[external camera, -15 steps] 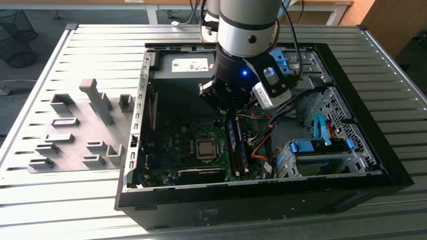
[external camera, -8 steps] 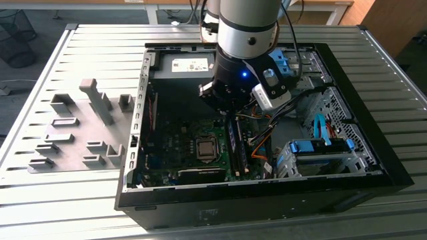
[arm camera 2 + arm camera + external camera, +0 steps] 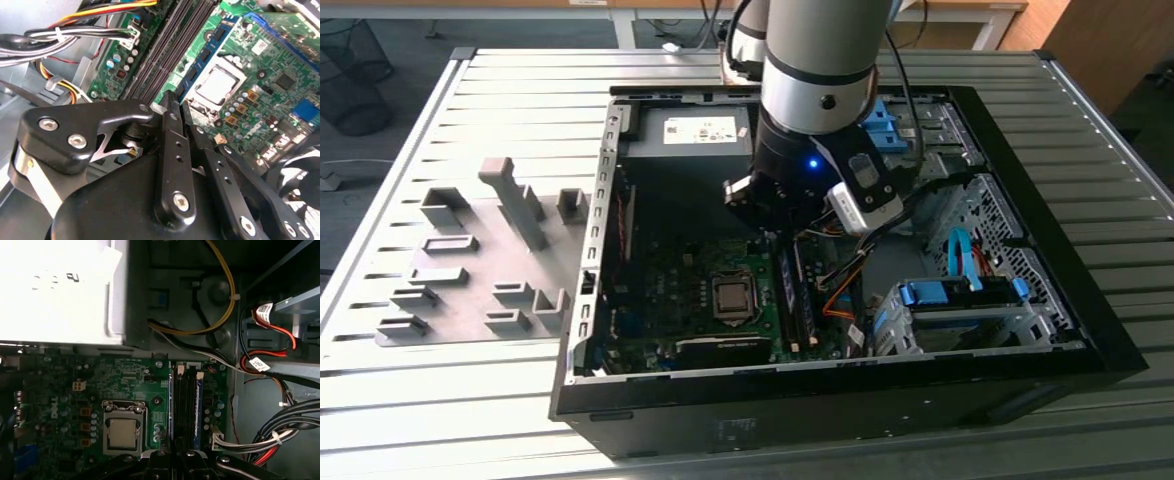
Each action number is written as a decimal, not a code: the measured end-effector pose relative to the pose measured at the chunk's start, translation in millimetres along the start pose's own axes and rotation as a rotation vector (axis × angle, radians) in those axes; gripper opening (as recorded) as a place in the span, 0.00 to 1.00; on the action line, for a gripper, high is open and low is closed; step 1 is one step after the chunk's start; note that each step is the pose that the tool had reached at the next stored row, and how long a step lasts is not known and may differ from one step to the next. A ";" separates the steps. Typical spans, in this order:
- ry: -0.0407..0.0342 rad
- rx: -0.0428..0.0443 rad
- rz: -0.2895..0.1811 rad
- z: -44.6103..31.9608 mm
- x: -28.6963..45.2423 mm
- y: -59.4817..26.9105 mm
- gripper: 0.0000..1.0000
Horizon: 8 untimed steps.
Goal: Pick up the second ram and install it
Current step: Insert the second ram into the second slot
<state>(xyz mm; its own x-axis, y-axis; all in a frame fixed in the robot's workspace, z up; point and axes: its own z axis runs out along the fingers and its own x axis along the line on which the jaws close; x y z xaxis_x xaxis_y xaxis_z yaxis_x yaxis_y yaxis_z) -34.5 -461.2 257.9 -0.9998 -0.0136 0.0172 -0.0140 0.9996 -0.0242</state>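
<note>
A blue-green ram stick (image 3: 207,52) with dark chips stands in the slot nearest the CPU socket, seen edge-on in the first wrist view (image 3: 171,405). My gripper (image 3: 178,100) hangs at one end of that stick, its two black fingers (image 3: 170,130) closed on it. In the exterior view the gripper (image 3: 781,228) sits low inside the open computer case, at the far end of the black memory slots (image 3: 798,295). Another thin blue edge (image 3: 198,405) runs along the outermost slot.
The CPU socket (image 3: 122,432) lies beside the slots. The power supply (image 3: 694,130) fills the case's far corner. Cable bundles (image 3: 280,435) crowd the other side of the slots, near a blue drive bay (image 3: 954,295). A grey fixture plate (image 3: 480,260) lies on the table at the exterior view's left.
</note>
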 end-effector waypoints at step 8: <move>0.0003 -0.0004 0.014 3.9 -0.2 -2.5 0.14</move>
<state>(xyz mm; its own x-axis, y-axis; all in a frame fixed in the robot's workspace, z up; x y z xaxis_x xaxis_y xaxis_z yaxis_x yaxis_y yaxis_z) -34.4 -463.8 254.1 -0.9999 0.0002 0.0172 -0.0002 0.9997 -0.0240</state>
